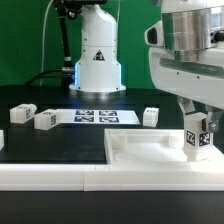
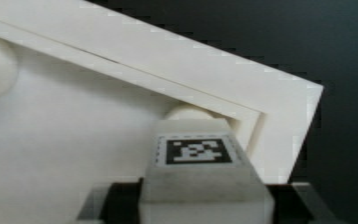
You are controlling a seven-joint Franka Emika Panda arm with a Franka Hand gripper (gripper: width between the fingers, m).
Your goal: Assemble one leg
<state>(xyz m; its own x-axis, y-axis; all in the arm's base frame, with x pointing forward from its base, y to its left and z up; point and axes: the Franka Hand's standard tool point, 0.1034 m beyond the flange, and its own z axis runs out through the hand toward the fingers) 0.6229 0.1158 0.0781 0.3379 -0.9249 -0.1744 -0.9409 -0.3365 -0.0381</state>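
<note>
My gripper (image 1: 197, 128) is shut on a leg (image 1: 197, 138), a stubby white block with a black-and-white tag, held upright over the corner of the flat white slab (image 1: 150, 152) at the exterior view's right. In the wrist view the leg (image 2: 201, 165) sits between my dark fingers (image 2: 123, 203), and its far end meets the slab (image 2: 87, 130) at the round corner socket (image 2: 190, 108). I cannot tell how deep it sits. Three loose legs lie on the black table: two at the exterior view's left (image 1: 22, 113) (image 1: 45, 120) and one behind the slab (image 1: 150, 116).
The marker board (image 1: 95, 116) lies in front of the robot base (image 1: 97, 60). A white raised border (image 1: 60, 176) runs across the table against the slab. Another white piece shows at the left edge (image 1: 2, 138).
</note>
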